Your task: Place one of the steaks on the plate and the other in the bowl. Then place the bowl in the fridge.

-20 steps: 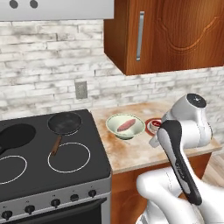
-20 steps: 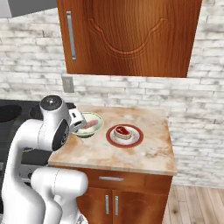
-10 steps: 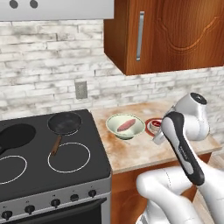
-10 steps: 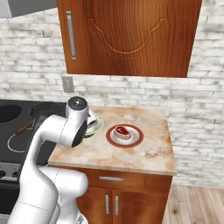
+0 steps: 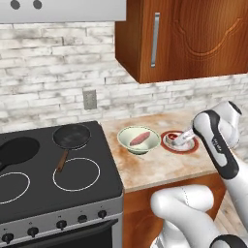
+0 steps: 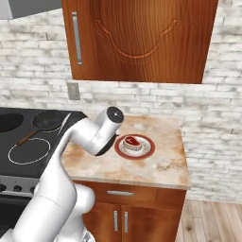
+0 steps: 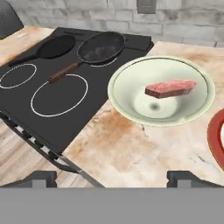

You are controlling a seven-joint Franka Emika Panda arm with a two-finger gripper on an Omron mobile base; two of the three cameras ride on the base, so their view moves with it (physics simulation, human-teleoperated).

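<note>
At eleven o'clock on the hob (image 7: 65, 109), sat two dark pans (image 7: 101, 47), well clear of the work. Past the hob's edge, at one o'clock in the hand view, rested the bowl (image 7: 131, 98) on the counter (image 7: 131, 148), pale steak (image 7: 170, 88) lying across its middle. At three o'clock, just beside the bowl, showed the plate (image 6: 147, 150), carrying the red steak (image 6: 131, 141). Hung back from the bowl with the gripper (image 7: 116, 177) spread wide and empty, tips low at six o'clock. Judged both steaks placed, with the bowl's trip to the fridge left. Best to come down over the near rim, one finger inside and one outside. Best to clamp the wall and not the meat. Worth lifting level, clear of the plate, lest the steak slide out.
</note>
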